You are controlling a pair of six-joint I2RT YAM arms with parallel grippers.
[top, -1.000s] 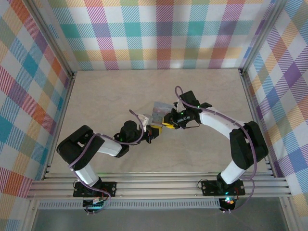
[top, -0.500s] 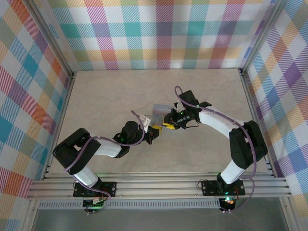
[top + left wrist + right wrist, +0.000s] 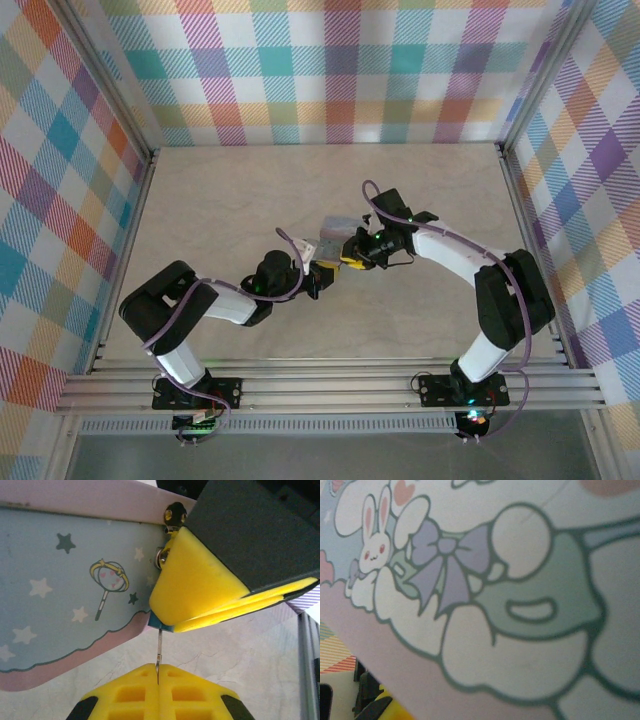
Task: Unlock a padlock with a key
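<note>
The key [image 3: 159, 647] is a thin metal blade, and my left gripper [image 3: 159, 674] is shut on it, yellow pads pressed together. The blade's tip meets a small dark blue corner of the padlock [image 3: 158, 623]. The rest of the padlock is hidden between the yellow fingers [image 3: 195, 585] of my right gripper [image 3: 348, 262], which is shut on it. Pale metal fittings [image 3: 172, 516] show above those fingers. From the top, my left gripper [image 3: 321, 272] and the right one meet tip to tip at mid-table.
A pale blue and pink box [image 3: 333, 230] with stars and a cartoon rabbit lid [image 3: 485, 580] stands right behind both grippers, close to the padlock [image 3: 60, 595]. Bare tabletop [image 3: 220, 200] lies all round, bounded by checked walls.
The left arm's elbow swung outward and came back. Both grippers stay joined at the padlock, and the box has shifted slightly.
</note>
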